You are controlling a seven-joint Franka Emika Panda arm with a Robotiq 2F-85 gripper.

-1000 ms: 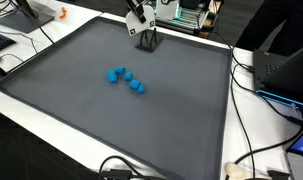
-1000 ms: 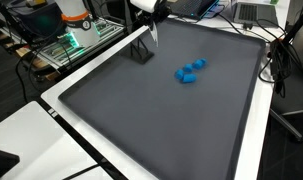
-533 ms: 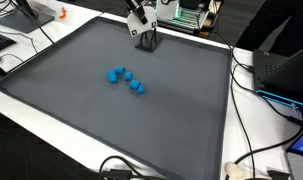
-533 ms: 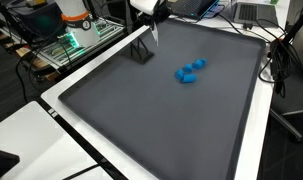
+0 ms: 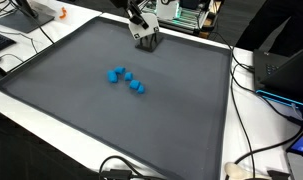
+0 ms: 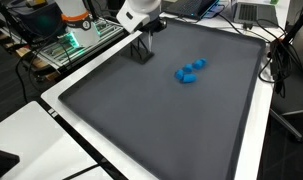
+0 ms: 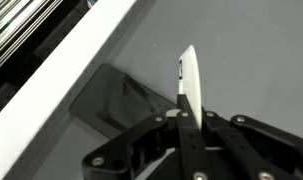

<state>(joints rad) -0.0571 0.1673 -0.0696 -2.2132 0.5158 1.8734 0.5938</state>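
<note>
My gripper (image 7: 188,112) is shut on a thin white strip (image 7: 189,75) that sticks out past the fingertips. In both exterior views the gripper (image 5: 144,38) (image 6: 146,45) hangs just over the far edge of the dark grey mat (image 5: 71,110) (image 6: 171,125), above a small black stand there. A small cluster of blue blocks (image 5: 126,79) (image 6: 189,71) lies near the middle of the mat, well apart from the gripper.
A white table border (image 5: 241,130) frames the mat. Cables and electronics (image 5: 186,14) crowd the far side, with an orange item (image 5: 63,14) at the back corner. A dark device (image 5: 286,70) with cables sits off the mat's side.
The arm has dropped lower over the mat's far edge, and more of its white wrist shows. The jaws stay shut and the blue blocks have not moved.
</note>
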